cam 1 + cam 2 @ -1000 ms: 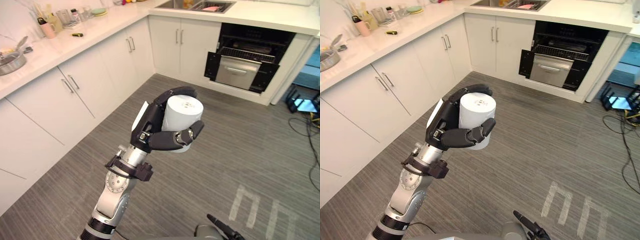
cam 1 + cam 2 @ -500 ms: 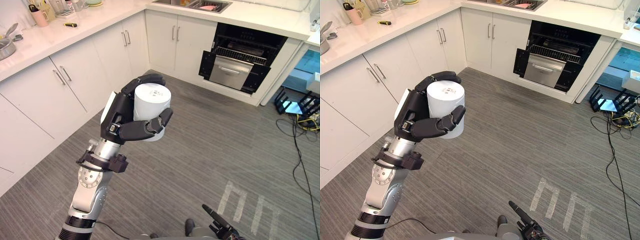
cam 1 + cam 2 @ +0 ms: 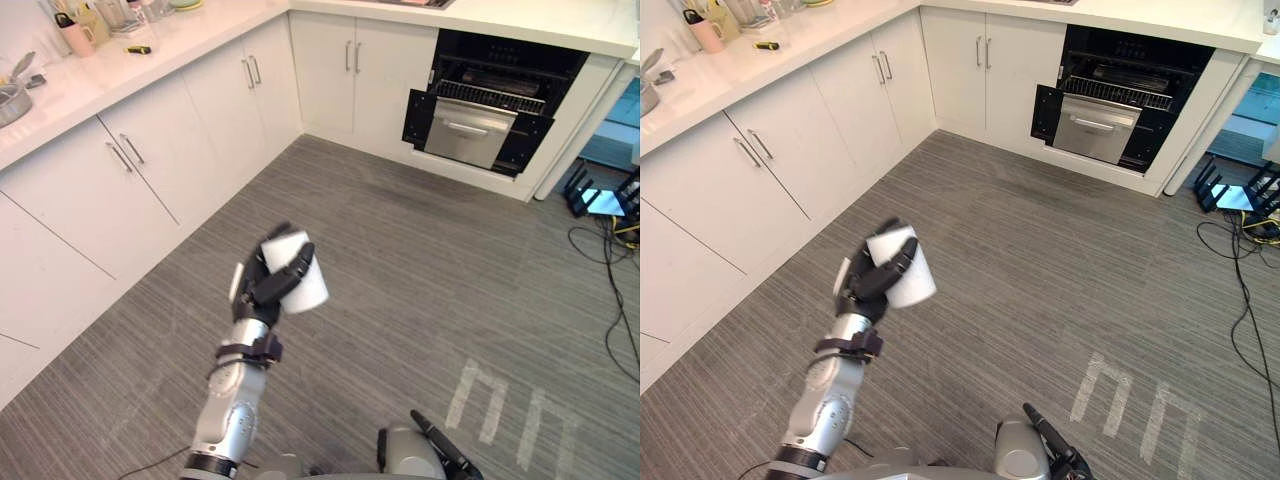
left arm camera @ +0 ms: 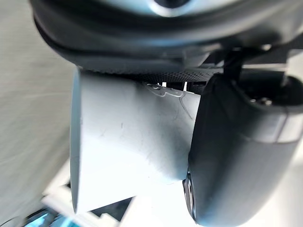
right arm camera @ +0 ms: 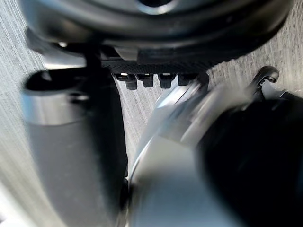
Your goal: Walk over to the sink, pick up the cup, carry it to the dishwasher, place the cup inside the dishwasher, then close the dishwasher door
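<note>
Carrying the cup (image 3: 297, 285) in the left robot hand (image 3: 262, 290), clamped round its side with the thumb (image 4: 236, 151) across the wall. Held tilted over the open floor (image 3: 420, 290), well apart from the dishwasher (image 3: 490, 120) at the far wall, which looks open. The right robot hand (image 3: 437, 452) is open and empty, low by the body.

Risks, judging from here:
- Could slip out of the grip on a smooth wall, tilted, with walking jolts.
- Could clip the cabinets (image 3: 150, 170) under the worktop (image 3: 120, 75) if drifting left.
- Might go into the rack lying sideways unless levelled first.
- Might bump the half-open door on approach.
</note>
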Controlling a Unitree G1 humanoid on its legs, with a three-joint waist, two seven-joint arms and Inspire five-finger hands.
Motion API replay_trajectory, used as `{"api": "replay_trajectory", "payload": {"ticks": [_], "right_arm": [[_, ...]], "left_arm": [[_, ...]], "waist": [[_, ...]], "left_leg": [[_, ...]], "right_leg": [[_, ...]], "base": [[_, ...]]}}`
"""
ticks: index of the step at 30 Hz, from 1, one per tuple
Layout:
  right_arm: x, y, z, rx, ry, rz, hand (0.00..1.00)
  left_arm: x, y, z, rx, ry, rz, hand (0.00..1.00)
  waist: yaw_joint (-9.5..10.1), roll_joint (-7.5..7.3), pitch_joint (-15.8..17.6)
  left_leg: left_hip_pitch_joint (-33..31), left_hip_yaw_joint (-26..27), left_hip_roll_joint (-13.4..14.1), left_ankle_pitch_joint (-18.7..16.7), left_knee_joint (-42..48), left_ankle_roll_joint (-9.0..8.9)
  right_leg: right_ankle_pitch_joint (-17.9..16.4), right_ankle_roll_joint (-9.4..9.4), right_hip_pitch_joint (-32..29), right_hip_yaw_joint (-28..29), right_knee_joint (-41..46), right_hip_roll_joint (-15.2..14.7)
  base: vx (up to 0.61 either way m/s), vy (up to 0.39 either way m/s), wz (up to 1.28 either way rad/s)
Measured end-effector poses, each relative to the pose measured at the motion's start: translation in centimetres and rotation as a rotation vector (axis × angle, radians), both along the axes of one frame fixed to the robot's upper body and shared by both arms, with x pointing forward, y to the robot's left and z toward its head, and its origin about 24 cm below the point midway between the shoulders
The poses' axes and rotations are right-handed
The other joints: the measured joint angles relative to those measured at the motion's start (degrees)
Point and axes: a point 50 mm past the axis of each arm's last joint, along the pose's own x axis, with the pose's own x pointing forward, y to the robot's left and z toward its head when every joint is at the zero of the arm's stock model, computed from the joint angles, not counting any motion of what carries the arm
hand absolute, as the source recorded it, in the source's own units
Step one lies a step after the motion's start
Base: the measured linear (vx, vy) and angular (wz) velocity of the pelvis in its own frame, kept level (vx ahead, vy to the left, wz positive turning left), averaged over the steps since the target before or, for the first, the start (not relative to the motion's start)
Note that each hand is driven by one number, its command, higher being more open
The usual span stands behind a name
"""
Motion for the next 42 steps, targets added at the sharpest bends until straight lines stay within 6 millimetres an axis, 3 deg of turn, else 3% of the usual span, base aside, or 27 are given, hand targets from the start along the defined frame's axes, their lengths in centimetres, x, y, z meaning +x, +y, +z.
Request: {"api": "replay_trajectory", "payload": {"ticks": [3,5,6,7,8,11,13,14,15,16,17,18,20,22,23,24,25,27,30,32,33,34,35,36,37,38,42], "right_arm": [[0.4,0.0,0.4,-0.038,-0.036,0.017,1.0],[-0.2,-0.3,0.5,-0.06,-0.029,0.01,1.0],[-0.2,-0.4,0.6,-0.067,-0.03,0.011,1.0],[-0.5,-0.7,0.6,-0.084,-0.029,0.006,1.0],[0.1,-0.9,0.8,-0.112,-0.051,0.004,1.0],[2.9,-1.9,2.8,-0.221,-0.198,0.014,1.0],[4.6,-2.0,4.3,-0.267,-0.303,0.038,1.0],[6.3,-1.5,5.6,-0.297,-0.402,0.07,1.0],[6.8,-1.3,6.1,-0.304,-0.432,0.079,1.0],[7.5,-0.9,6.8,-0.316,-0.477,0.092,1.0],[7.8,-0.3,7.3,-0.315,-0.51,0.103,1.0],[7.7,-0.2,7.5,-0.318,-0.52,0.103,1.0],[7.3,0.1,7.6,-0.33,-0.532,0.1,1.0],[7.5,-0.1,7.7,-0.338,-0.534,0.089,1.0],[7.8,-0.1,8.2,-0.347,-0.559,0.089,1.0],[8.7,-0.1,9.3,-0.362,-0.619,0.1,1.0],[9.3,0.0,10.1,-0.372,-0.662,0.114,1.0],[11.9,0.9,12.8,-0.395,-0.828,0.182,1.0],[13.2,0.6,13.6,-0.421,-0.88,0.212,1.0],[12.7,0.6,12.5,-0.403,-0.836,0.216,1.0],[12.6,0.8,12.4,-0.396,-0.833,0.218,1.0],[12.7,0.9,12.4,-0.385,-0.842,0.216,1.0],[12.7,0.6,12.4,-0.38,-0.845,0.19,1.0],[12.6,0.5,12.3,-0.378,-0.839,0.172,1.0],[12.4,0.3,12.0,-0.373,-0.824,0.143,1.0],[12.3,0.2,11.8,-0.374,-0.81,0.127,1.0],[11.9,2.0,11.1,-0.31,-0.797,0.136,1.0]], "left_arm": [[0.0,-0.7,-0.4,-0.004,0.012,-0.033,0.0],[0.7,-0.7,0.6,0.005,-0.032,-0.045,0.0],[0.9,-0.5,1.0,0.01,-0.05,-0.046,0.0],[1.4,-0.4,1.6,0.021,-0.077,-0.055,0.0],[1.8,-0.4,2.5,0.021,-0.115,-0.064,0.0],[1.9,-0.9,4.2,0.007,-0.208,-0.117,0.0],[1.6,-1.1,4.9,-0.005,-0.248,-0.133,0.0],[1.4,-1.0,5.4,0.01,-0.287,-0.125,0.0],[1.3,-1.1,5.6,0.015,-0.296,-0.122,0.0],[1.1,-1.2,5.8,0.041,-0.316,-0.113,0.0],[0.5,-1.2,5.9,0.064,-0.331,-0.092,0.0],[0.2,-1.2,5.9,0.075,-0.34,-0.083,0.0],[-0.6,-0.7,5.5,0.115,-0.324,-0.035,0.0],[-0.7,0.0,5.1,0.153,-0.306,-0.004,0.0],[-0.8,0.7,5.0,0.173,-0.296,0.021,0.0],[-0.9,1.4,5.2,0.183,-0.301,0.048,0.0],[-1.0,1.7,5.4,0.185,-0.307,0.065,0.0],[-1.6,2.7,6.4,0.195,-0.345,0.129,0.0],[-1.8,2.9,6.9,0.2,-0.374,0.14,0.0],[-1.9,3.6,6.4,0.221,-0.37,0.159,0.0],[-1.8,4.0,6.3,0.229,-0.365,0.173,0.0],[-1.8,4.8,6.2,0.239,-0.359,0.208,0.0],[-1.7,5.2,6.2,0.25,-0.358,0.224,0.0],[-1.6,5.3,6.1,0.258,-0.354,0.226,0.0],[-1.6,5.3,5.7,0.27,-0.339,0.218,0.0],[-1.6,5.1,5.4,0.272,-0.323,0.204,0.0],[-1.5,3.8,4.9,0.291,-0.309,0.16,0.0]], "waist": [[-0.54,0.82,-0.1],[-0.48,0.56,0.0],[-0.5,0.59,0.0],[-0.53,1.34,-0.3],[-0.29,2.08,-0.6],[0.19,1.98,-0.6],[-0.03,1.58,-1.1],[-0.08,1.62,-2.0],[-0.21,1.73,-2.3],[-0.44,1.74,-2.4],[-0.51,2.14,-2.7],[-0.44,2.49,-3.2],[0.3,3.32,-4.3],[1.08,3.23,-4.1],[1.53,2.62,-3.7],[2.49,2.49,-3.6],[2.63,2.49,-3.6],[3.13,2.28,-3.5],[3.54,3.42,-3.2],[5.82,3.09,-4.6],[5.93,2.1,-5.0],[5.38,0.25,-5.5],[5.23,-1.61,-5.5],[5.17,-2.53,-5.5],[4.88,-3.81,-5.8],[4.15,-3.85,-5.8],[2.93,-2.18,-4.8]], "left_leg": [[1.2,-3.7,1.2,-1.4,0.3,-0.82],[3.2,-6.7,1.8,-2.4,-1.0,-2.38],[3.6,-7.6,2.1,-3.0,-1.0,-3.06],[4.6,-8.4,3.0,-3.6,-1.2,-4.08],[5.3,-7.0,4.3,-2.5,-2.0,-4.07],[9.3,-5.1,5.1,1.9,-6.3,-4.06],[9.0,-5.0,5.4,3.4,-4.3,-4.5],[7.7,-4.6,6.2,3.0,-0.4,-5.72],[6.9,-4.5,6.8,3.0,2.2,-6.47],[3.6,-4.4,8.1,4.2,11.8,-9.66],[-0.6,-4.5,10.4,8.6,21.5,-15.11],[-3.0,-4.5,11.6,11.7,25.7,-15.5],[-10.4,-2.7,16.4,26.1,39.4,-13.58],[-13.1,-0.1,16.9,18.7,43.4,-10.25],[-14.7,3.4,16.7,13.2,41.0,-6.31],[-16.4,6.2,15.8,9.7,34.5,-4.25],[-17.6,7.1,15.1,8.6,30.3,-3.96],[-20.4,7.9,11.2,10.0,6.9,-6.66],[-22.3,8.2,10.3,16.6,-7.3,-9.14],[-22.4,6.1,9.1,21.7,-2.5,-5.13],[-22.8,6.2,8.2,21.5,-1.0,-4.79],[-23.8,7.4,6.2,20.0,1.5,-2.39],[-24.2,8.5,4.0,17.1,4.1,0.88],[-24.0,9.1,2.6,15.3,5.3,1.46],[-22.8,9.4,-0.2,12.2,6.8,3.08],[-20.6,8.8,-1.7,9.6,7.2,4.42],[-7.8,5.4,-2.1,7.9,-0.7,4.01]], "right_leg": [[-2.3,2.85,-2.1,0.3,-8.4,3.2],[-0.3,5.18,-2.8,-0.5,-18.1,3.2],[3.6,5.4,-2.5,-0.8,-19.8,3.1],[8.1,4.42,-0.7,-3.1,-20.7,3.5],[7.0,1.93,-0.3,-4.6,-19.2,3.5],[4.3,-1.2,0.8,-7.2,-14.2,2.0],[1.9,-0.57,2.6,-8.3,-15.0,1.7],[-2.1,1.24,4.5,-9.3,-17.1,2.3],[-2.8,0.88,5.0,-9.6,-17.2,2.6],[-4.3,0.87,6.5,-10.3,-17.3,3.3],[-5.4,0.32,8.3,-10.8,-17.4,4.6],[-5.9,-0.07,8.9,-10.9,-17.5,5.4],[-6.5,-1.85,13.1,-9.2,-21.0,8.8],[-6.2,-1.69,16.7,-6.5,-23.3,9.3],[-5.6,-1.04,20.0,-4.1,-26.2,9.0],[-5.5,-0.78,22.3,-1.2,-28.3,8.1],[-5.5,-0.77,23.2,0.2,-29.1,7.6],[-5.5,-0.7,26.7,3.5,-31.5,5.2],[-6.0,0.76,32.6,3.4,-34.5,5.5],[-7.1,2.42,37.2,4.0,-33.5,4.9],[-7.1,2.42,36.6,3.9,-31.9,3.7],[-7.0,2.6,33.8,3.3,-26.0,0.9],[-5.3,5.71,30.0,2.4,-17.0,-2.9],[-3.5,8.79,28.2,2.2,-12.7,-4.9],[3.0,14.31,25.2,2.3,-4.5,-8.4],[6.5,14.61,22.3,2.3,2.8,-10.0],[-2.6,7.5,12.8,-1.8,9.5,-6.2]], "base": [[0.19,-0.111,0.68],[0.3,-0.233,0.71],[0.45,-0.309,0.68],[0.49,-0.296,0.6],[0.42,-0.218,0.56],[0.34,-0.195,0.41],[0.21,-0.151,0.37],[0.22,-0.15,0.23],[0.25,-0.159,0.22],[0.18,-0.113,0.09],[0.19,-0.124,0.02],[0.24,-0.141,-0.13],[0.4,-0.092,-0.49],[0.43,-0.009,-0.77],[0.42,0.03,-1.09],[0.43,0.052,-1.15],[0.44,0.112,-1.18],[0.47,0.163,-0.98],[0.51,0.254,-0.5],[0.69,0.391,-0.59],[0.58,0.321,-0.36],[0.58,0.317,0.05],[0.59,0.311,0.17],[0.62,0.291,0.29],[0.62,0.251,0.38],[0.61,0.216,0.37],[0.54,0.106,0.24]]}}
